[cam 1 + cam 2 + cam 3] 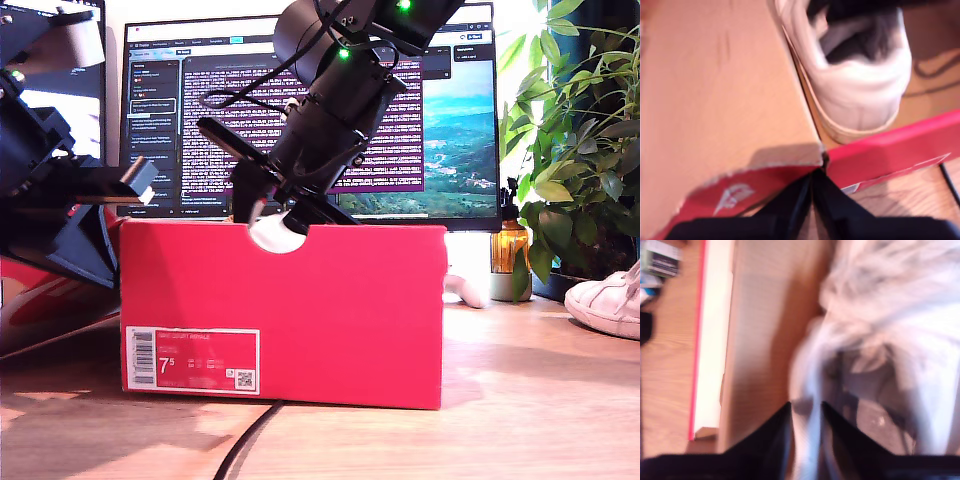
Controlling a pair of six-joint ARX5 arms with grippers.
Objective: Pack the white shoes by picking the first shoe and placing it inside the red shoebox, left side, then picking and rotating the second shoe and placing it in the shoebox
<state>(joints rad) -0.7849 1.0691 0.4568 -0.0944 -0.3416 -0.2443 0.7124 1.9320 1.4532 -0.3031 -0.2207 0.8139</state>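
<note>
Packing under way: my second gripper (806,416), on the arm reaching down into the red shoebox (340,310) at the middle of the exterior view, is pinching the collar of the first shoe (880,335), which already sits inside the box, its heel close to one end wall. My first gripper (815,181) has its jaws pressed together at a corner of the box beside the open lid (40,300); whether they nip the cardboard cannot be told. The second shoe (608,298) waits on the worktop (520,400) at the exterior view's right, well apart from the box.

The step in hand appears to be setting down the first shoe. Next, the second gripper would need to spread, let the shoe settle against the box floor, and lift clear of the walls. After that, the remaining shoe must be fetched, turned end for end and laid alongside its mate.
</note>
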